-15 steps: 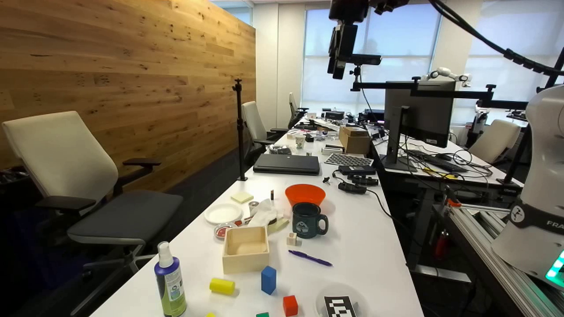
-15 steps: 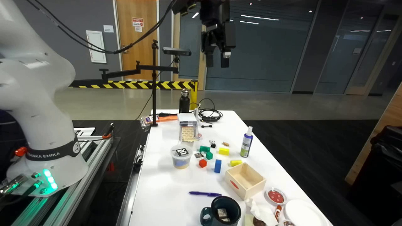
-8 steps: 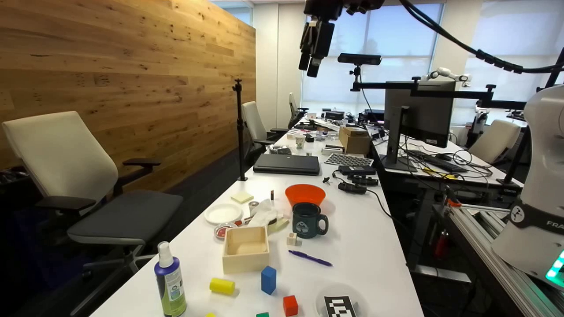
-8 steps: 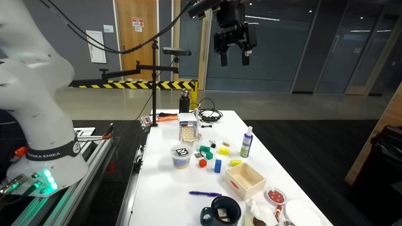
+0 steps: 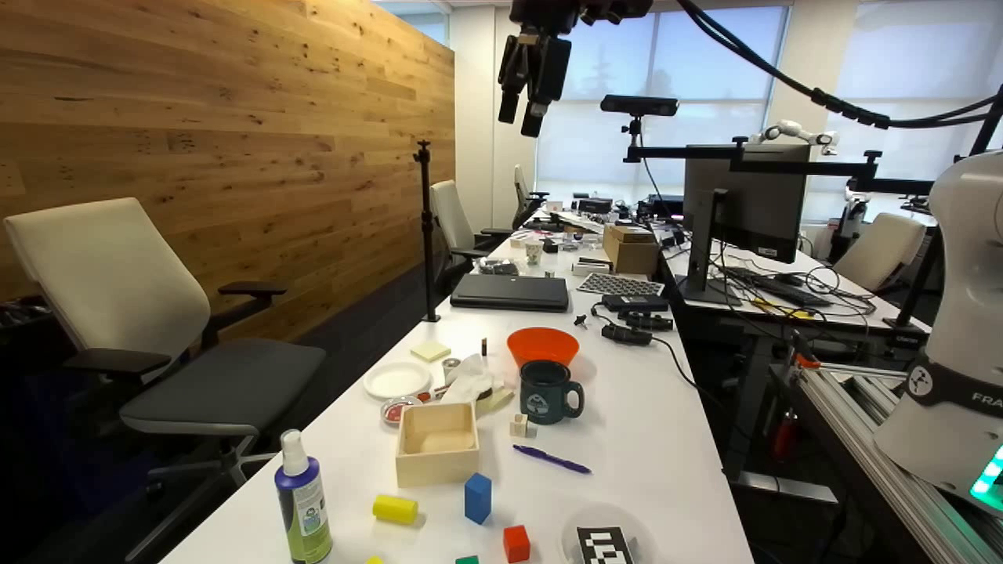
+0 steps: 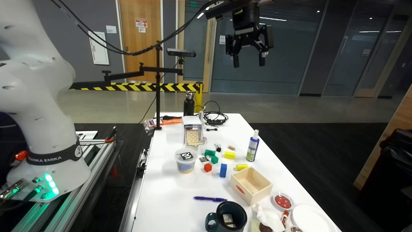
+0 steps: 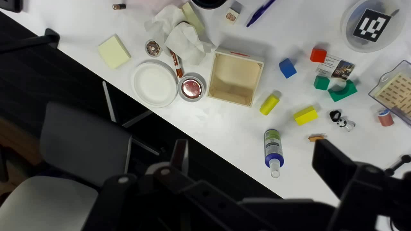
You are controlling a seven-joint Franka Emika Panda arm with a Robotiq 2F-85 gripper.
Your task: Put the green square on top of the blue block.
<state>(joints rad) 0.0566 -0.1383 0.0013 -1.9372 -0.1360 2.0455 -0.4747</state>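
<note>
The green square (image 6: pixel 214 159) is a small green block on the white table, beside a green arch block. It also shows in the wrist view (image 7: pixel 321 82); only its top edge shows in an exterior view (image 5: pixel 467 560). The blue block (image 6: pixel 223 170) stands upright and apart from it, with nothing on top. It also shows in an exterior view (image 5: pixel 478 498) and in the wrist view (image 7: pixel 287 68). My gripper (image 6: pixel 249 61) is high above the table, open and empty, fingers pointing down. In the wrist view the spray bottle shows far below between its wide-apart fingers (image 7: pixel 180 154).
A red block (image 7: pixel 318 55), the green arch (image 7: pixel 343 91), a yellow cylinder (image 7: pixel 269 104) and a yellow block (image 7: pixel 305 115) lie around the two blocks. A wooden box (image 7: pixel 212 73), a tall spray bottle (image 7: pixel 273 147), a lidded tub (image 6: pixel 185 164) and a mug (image 5: pixel 544 399) stand nearby.
My gripper has moved sideways, away from the robot's base, high above the table. It has turned, and its fingers show wider apart in an exterior view. The blocks have not moved.
</note>
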